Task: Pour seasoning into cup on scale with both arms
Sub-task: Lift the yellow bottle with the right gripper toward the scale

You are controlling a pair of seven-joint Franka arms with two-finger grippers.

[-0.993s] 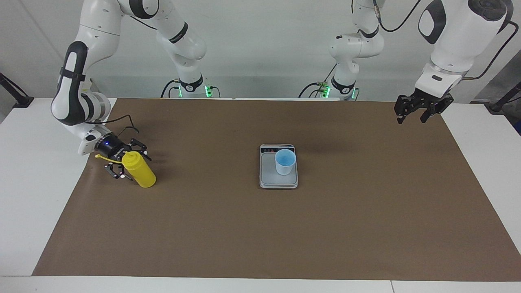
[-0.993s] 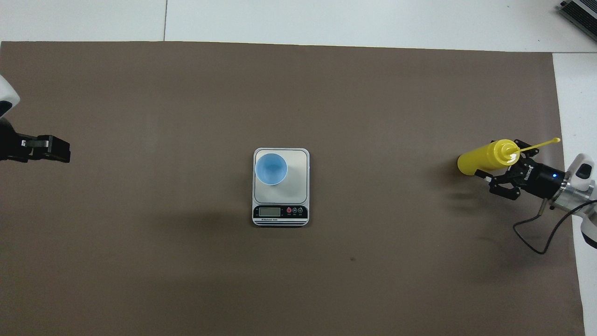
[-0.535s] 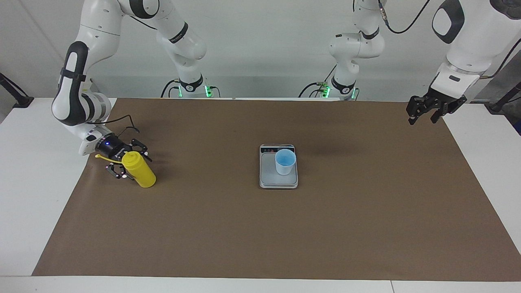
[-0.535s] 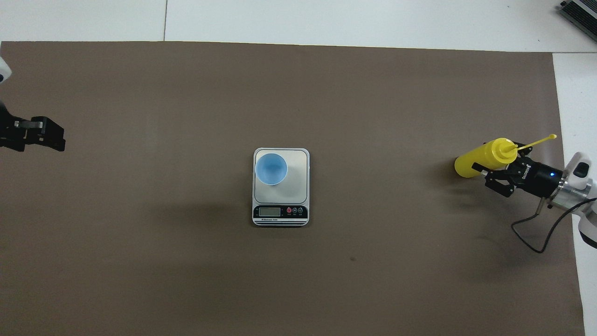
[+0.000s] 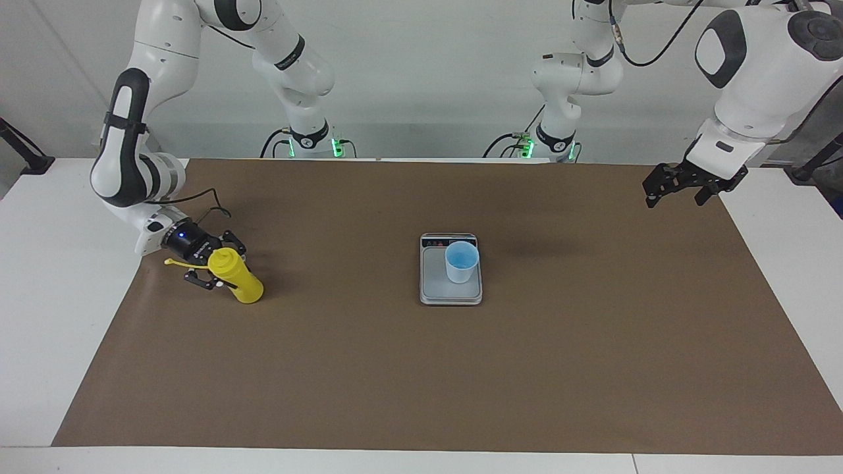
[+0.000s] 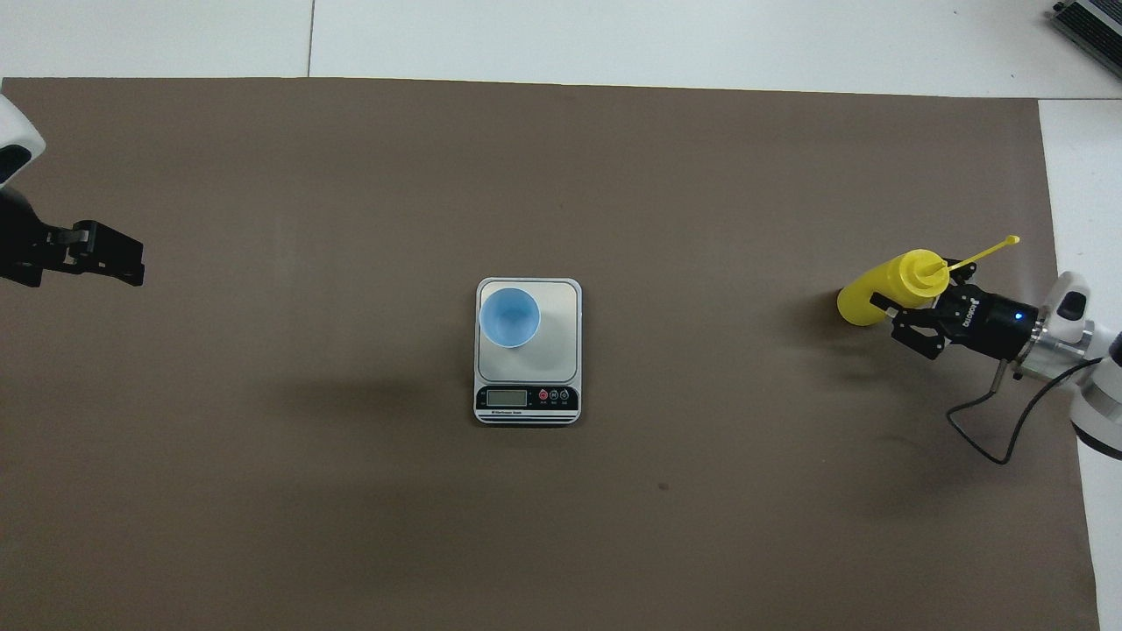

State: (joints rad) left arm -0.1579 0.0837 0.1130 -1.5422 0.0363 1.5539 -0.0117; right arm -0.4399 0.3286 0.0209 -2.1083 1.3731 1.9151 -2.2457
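Note:
The yellow seasoning bottle [image 5: 238,280] leans at the right arm's end of the brown mat, its cap strap [image 5: 175,262] sticking out sideways. My right gripper [image 5: 220,268] is shut on the bottle's upper part, a finger on each side; it also shows in the overhead view [image 6: 898,317] with the bottle [image 6: 881,294]. The light blue cup [image 5: 461,261] stands upright on the silver-grey scale [image 5: 435,282], on the corner toward the left arm's end and away from the display [image 6: 507,398]. My left gripper [image 5: 677,192] hangs open and empty over the mat's edge at the left arm's end [image 6: 123,263].
The brown mat [image 5: 421,368] covers most of the white table [image 5: 39,296]. A black cable [image 6: 990,429] loops from the right wrist onto the mat. A grey device corner [image 6: 1091,22] lies at the table's farthest corner, at the right arm's end.
My right gripper has moved the bottle a little toward the scale. My left gripper has barely moved.

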